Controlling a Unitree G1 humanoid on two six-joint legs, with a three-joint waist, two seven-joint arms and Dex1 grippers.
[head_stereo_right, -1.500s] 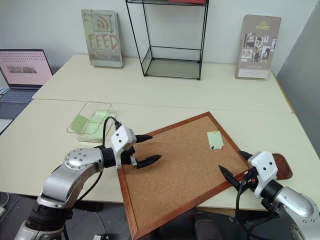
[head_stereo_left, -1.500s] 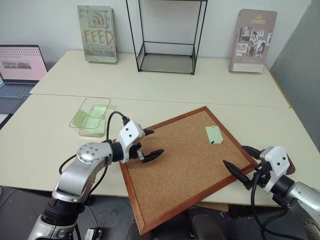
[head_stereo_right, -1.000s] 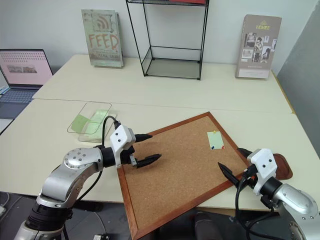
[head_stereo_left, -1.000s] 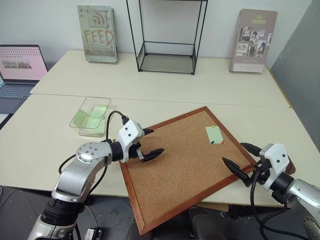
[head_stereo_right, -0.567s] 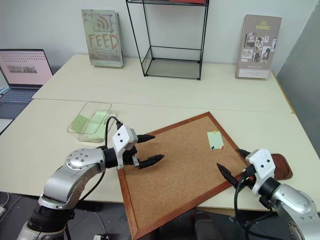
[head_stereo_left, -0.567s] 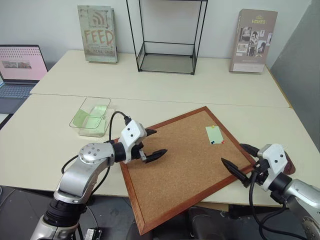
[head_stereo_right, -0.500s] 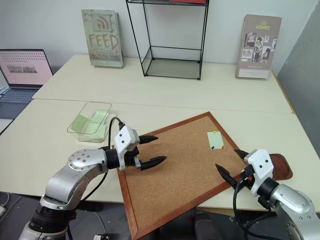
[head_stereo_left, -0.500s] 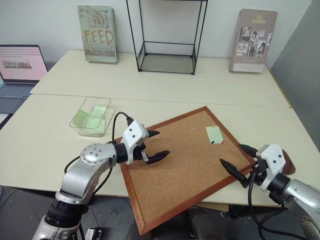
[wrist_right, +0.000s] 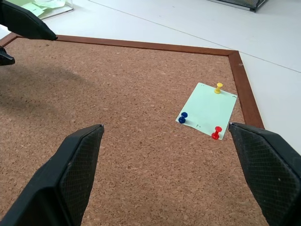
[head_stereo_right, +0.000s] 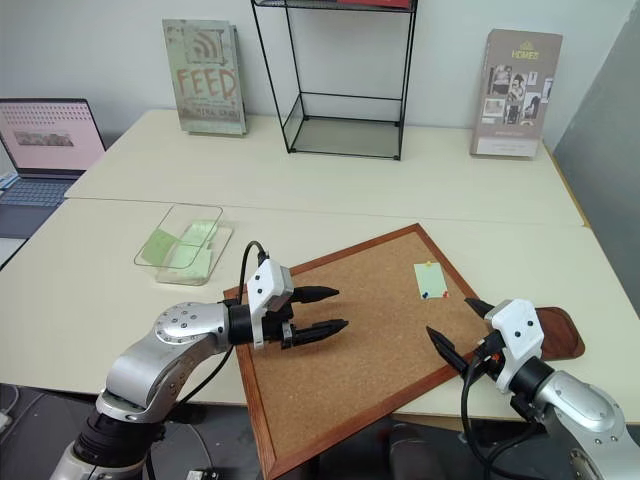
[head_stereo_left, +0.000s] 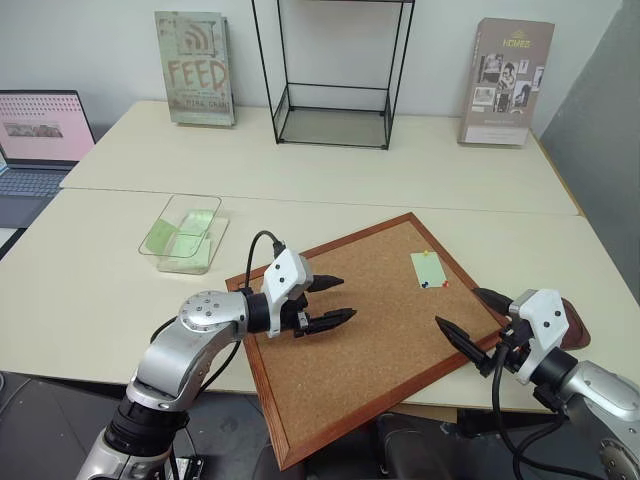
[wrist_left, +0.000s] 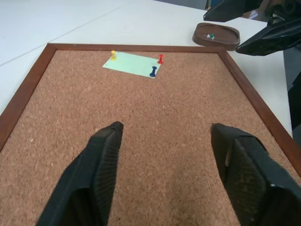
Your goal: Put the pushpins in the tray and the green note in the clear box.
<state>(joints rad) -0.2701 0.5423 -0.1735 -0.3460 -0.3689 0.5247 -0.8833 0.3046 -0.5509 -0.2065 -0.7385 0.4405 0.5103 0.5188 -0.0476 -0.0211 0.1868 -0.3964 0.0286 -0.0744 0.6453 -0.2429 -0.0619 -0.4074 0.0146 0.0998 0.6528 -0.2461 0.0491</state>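
The green note (wrist_right: pixel 207 109) lies pinned to the corkboard (head_stereo_left: pixel 370 330) by three pushpins (wrist_right: pixel 217 132), so the empty, spread right gripper (head_stereo_right: pixel 460 330) should pinch one head and lift straight before the tray (wrist_left: pixel 217 35).

table (head_stereo_left: pixel 90 290) | corkboard (head_stereo_left: pixel 370 330) | clear box (head_stereo_left: pixel 183 232) | tray (head_stereo_right: pixel 560 335) | wire shelf (head_stereo_left: pixel 335 75) | laptop (head_stereo_left: pixel 40 135)
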